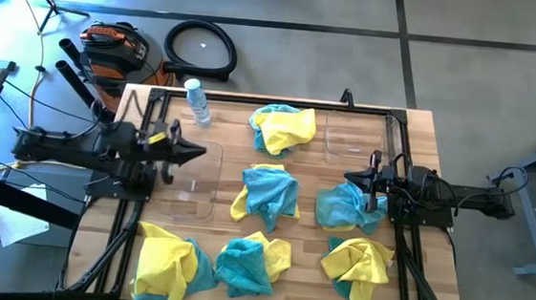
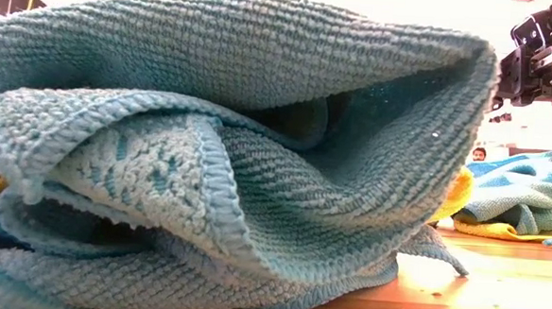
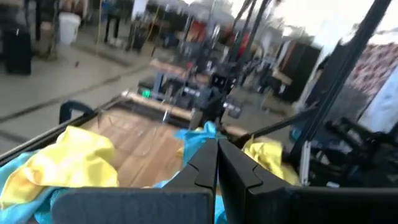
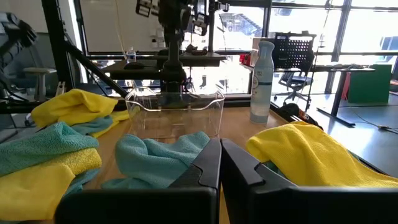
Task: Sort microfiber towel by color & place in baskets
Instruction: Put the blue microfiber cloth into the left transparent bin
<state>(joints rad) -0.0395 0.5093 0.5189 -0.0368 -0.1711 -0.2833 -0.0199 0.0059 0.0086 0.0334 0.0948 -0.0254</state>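
**Towels still in heaps, both bins empty**

Wooden tabletop [image 1: 413, 128], seen from above, carries six mixed heaps of yellow and teal microfiber towels [image 1: 269, 193], none yet sorted. Two clear plastic baskets stand on it: one [image 1: 197, 178] on the left side of the table, the other [image 1: 350, 137] near the far right corner; both look empty.

Right gripper [image 1: 354, 178] hovers with its fingers pressed together, holding nothing. A teal towel [image 1: 340, 208] lies directly below and just in front of its tip, bunched with no clear long axis. That makes the right arm much the nearer, but the likely next move is the left arm's, with fingers spread first.

Left gripper [image 1: 201, 151] is likewise closed and empty, poised over the left basket, well apart from any towel.

A water bottle [image 1: 197, 101] stands near the far edge.
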